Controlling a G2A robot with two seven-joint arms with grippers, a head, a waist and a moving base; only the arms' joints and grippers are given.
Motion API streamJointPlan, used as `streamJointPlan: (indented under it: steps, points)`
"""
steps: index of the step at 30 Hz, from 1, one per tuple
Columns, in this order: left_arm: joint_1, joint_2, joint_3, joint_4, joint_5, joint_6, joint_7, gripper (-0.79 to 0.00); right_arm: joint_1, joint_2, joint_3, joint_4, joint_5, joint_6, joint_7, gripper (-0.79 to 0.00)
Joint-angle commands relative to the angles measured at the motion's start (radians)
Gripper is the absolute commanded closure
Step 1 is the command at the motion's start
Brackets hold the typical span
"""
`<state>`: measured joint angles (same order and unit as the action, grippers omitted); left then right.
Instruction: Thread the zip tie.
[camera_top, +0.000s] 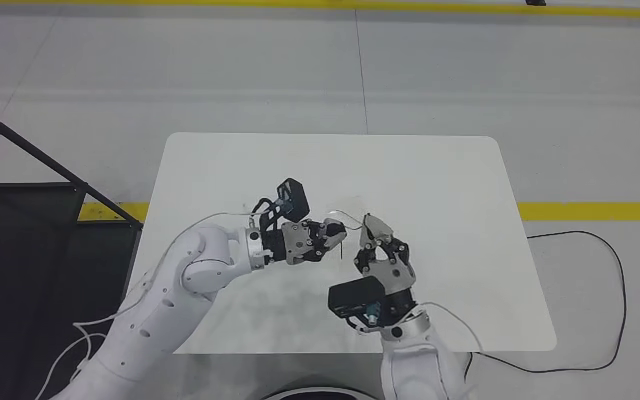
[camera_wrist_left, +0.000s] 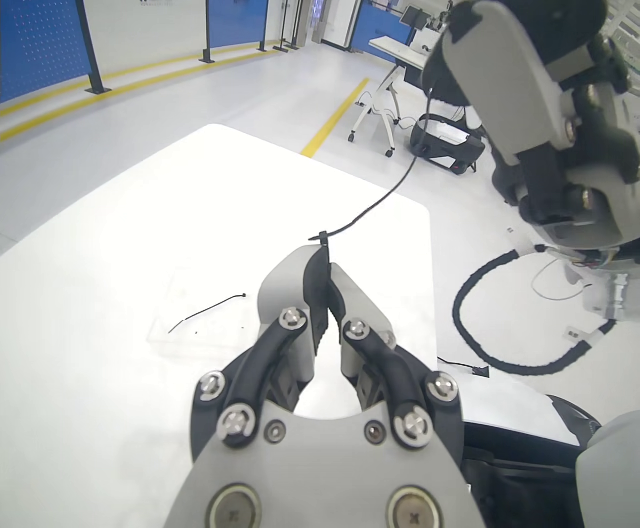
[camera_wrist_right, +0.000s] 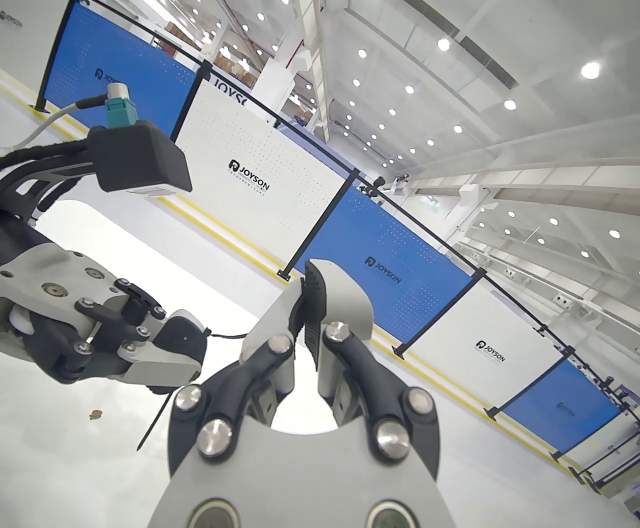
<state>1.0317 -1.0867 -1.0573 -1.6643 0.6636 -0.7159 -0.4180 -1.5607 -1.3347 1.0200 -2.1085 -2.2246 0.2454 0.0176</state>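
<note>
A thin black zip tie (camera_wrist_left: 370, 210) is stretched between my two grippers above the middle of the white table (camera_top: 450, 180). My left gripper (camera_wrist_left: 325, 260) is shut on it, with the tie's small head (camera_wrist_left: 324, 236) sticking out just past the fingertips. From the head the strap runs on to my right gripper (camera_wrist_right: 307, 285), which is shut on the other end. In the right wrist view the strap (camera_wrist_right: 227, 335) spans the short gap from the left gripper (camera_wrist_right: 195, 345), and a loose tail (camera_wrist_right: 155, 425) hangs below it. Both grippers (camera_top: 338, 235) (camera_top: 368, 225) sit close together.
A second black zip tie (camera_wrist_left: 207, 312) lies on a clear flat tray (camera_wrist_left: 165, 332) on the table under the grippers. A black cable (camera_top: 570, 300) runs along the floor past the table's right edge. A small brown speck (camera_wrist_right: 95, 414) lies on the tabletop.
</note>
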Motion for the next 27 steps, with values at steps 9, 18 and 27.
streamJointPlan:
  steps: [9,18,27]
  points:
    - [0.007,-0.001,-0.021,0.002,-0.038,0.020,0.038,0.000,-0.012,0.004,0.012,-0.023,0.006,-0.112,-0.004,-0.613]
    - [0.021,-0.001,-0.042,-0.010,-0.042,0.033,0.065,0.000,-0.100,0.023,0.092,-0.094,0.063,-0.213,-0.094,-0.702]
    - [0.024,-0.002,-0.046,-0.011,-0.051,0.034,0.063,0.000,-0.160,0.038,0.134,-0.131,0.012,-0.274,-0.098,-0.668]
